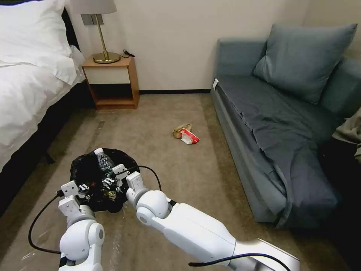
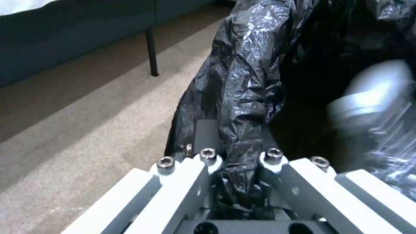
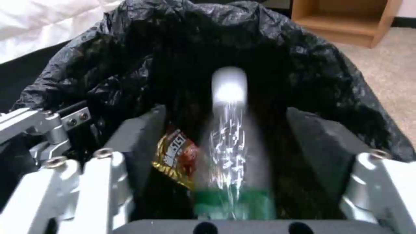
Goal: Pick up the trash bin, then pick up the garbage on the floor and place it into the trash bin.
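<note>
left gripper [image 2: 236, 182] is pinching the near rim of the trash bin [image 1: 86, 177], fingers pressed on a fold of the black liner. bin sits low over the carpet, between the bed [image 1: 30, 86] and the sofa [image 1: 278, 128]; can't tell if it's lifted clear of the floor.

right gripper [image 3: 229, 182] is right over the bin mouth, fingers [image 3: 138, 136] spread wide. the clear bottle [image 3: 229, 136] with green label lies between them, smeared in the wrist view, so i read it as dropping or just let go, not gripped. its white cap shows near the far rim in the head view. a gold-brown wrapper [image 3: 175, 157] is already in the bag.

left on the floor: crumpled tan paper [image 1: 182, 130] touching a red-and-white packet [image 1: 190, 137], well apart from the bin, near the sofa base.

for this step: keep the right fingers apart and centred over the opening until the bottle settles, then lift straight up so they don't snag the liner. left pinch should hold level; only liner visible in it, could slip.
</note>
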